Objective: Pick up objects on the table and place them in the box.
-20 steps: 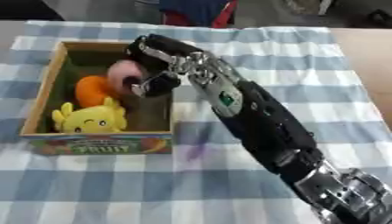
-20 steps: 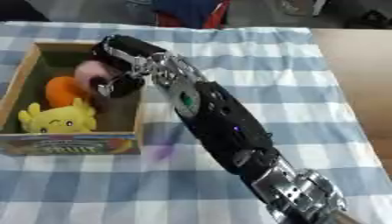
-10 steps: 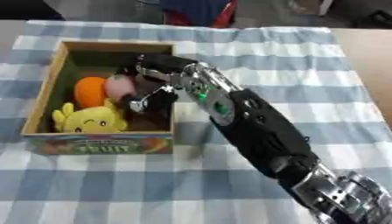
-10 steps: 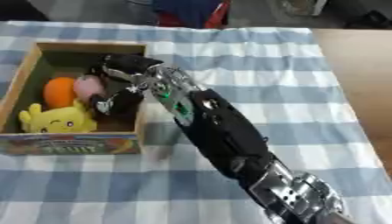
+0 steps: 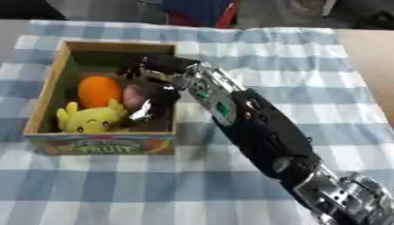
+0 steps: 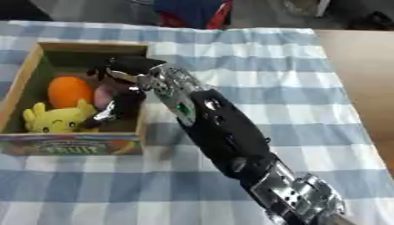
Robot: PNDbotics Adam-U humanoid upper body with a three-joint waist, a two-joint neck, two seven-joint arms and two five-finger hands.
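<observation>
Here the right hand [image 5: 151,90] reaches into the box [image 5: 46,91], seemingly around a pinkish object [image 5: 135,96].

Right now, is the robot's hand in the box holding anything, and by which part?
The right hand is opening its fingers, letting go of the pink object inside the box.

Right hand [image 5: 154,94] now lowered into the box [image 5: 48,90], with the pink object [image 5: 135,96] down beside the orange [image 5: 99,91], no longer raised above.
</observation>
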